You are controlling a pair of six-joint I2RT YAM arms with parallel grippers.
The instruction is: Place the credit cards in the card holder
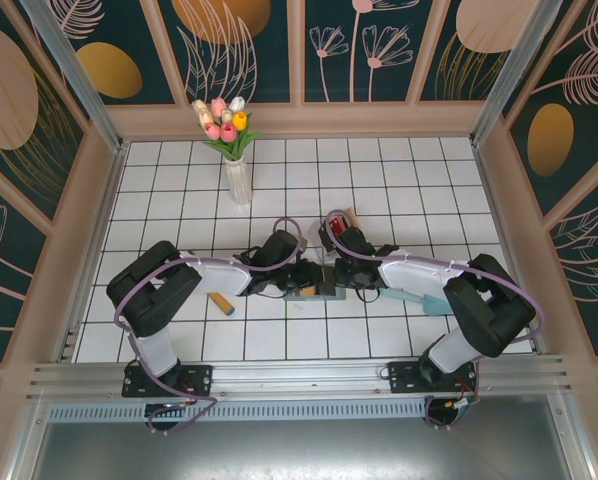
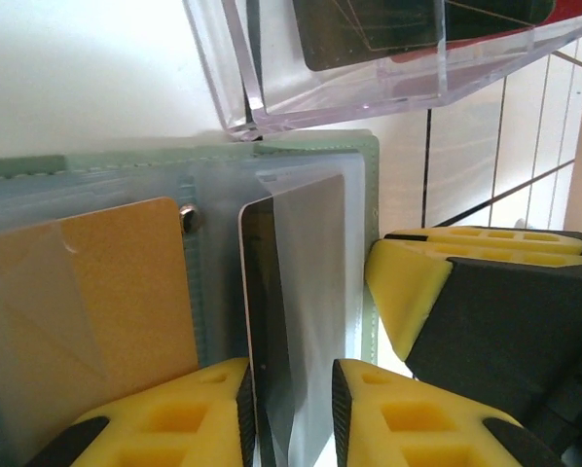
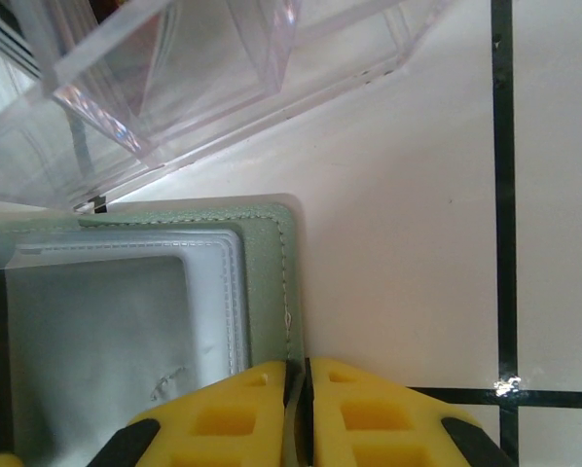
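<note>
Parted left jaws are straddling the dark grey card (image 2: 262, 292); right jaws are pinching the card holder (image 3: 269, 272) at its right edge.

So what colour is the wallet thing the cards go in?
Pale sage green. The card holder shows best in the left wrist view.

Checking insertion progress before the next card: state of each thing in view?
card holder: open, edge clamped by right gripper
dark grey card: mostly in its pocket, one strip exposed
tan card: sleeved in the other pocket
left gripper: open, astride dark grey card
right gripper: shut on card holder
clear box: dark and red contents inside
</note>
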